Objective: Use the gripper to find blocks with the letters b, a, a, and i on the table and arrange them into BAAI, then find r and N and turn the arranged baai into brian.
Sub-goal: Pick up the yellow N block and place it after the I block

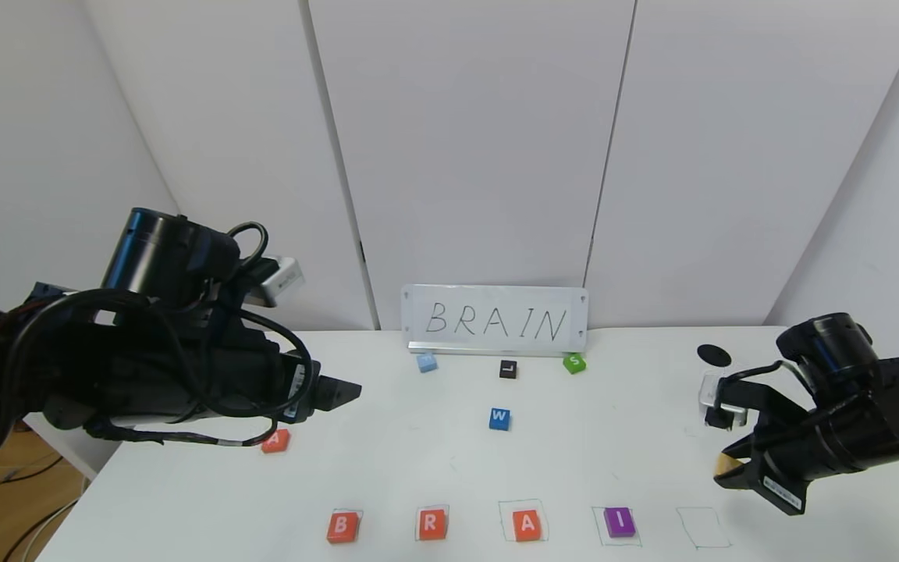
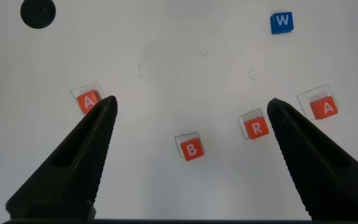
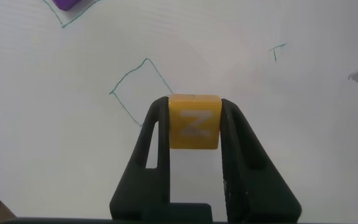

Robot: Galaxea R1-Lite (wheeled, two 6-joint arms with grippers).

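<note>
I see my right gripper (image 3: 194, 134) pinching a matt yellow N (image 3: 194, 122) between black ribbed plastic fingers (image 3: 151, 146). Below it, the table (image 3: 278, 112) looks smooth, white and faintly glossy.

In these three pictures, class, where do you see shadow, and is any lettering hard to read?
Head view: the light blue block has a letter too faint to read. Right wrist view: the N is pale on yellow, held in the right pincer. Left wrist view: only soft shadows beside the B block.

Your front row on the table (image 1: 449, 468) read B (image 1: 342, 527), R (image 1: 431, 524), A (image 1: 527, 524), I (image 1: 620, 521), with an empty green square (image 1: 702, 528) last. Your right gripper (image 1: 730, 467) hung above that square; a second A (image 1: 275, 441) sat under your left gripper (image 1: 338, 393).
</note>
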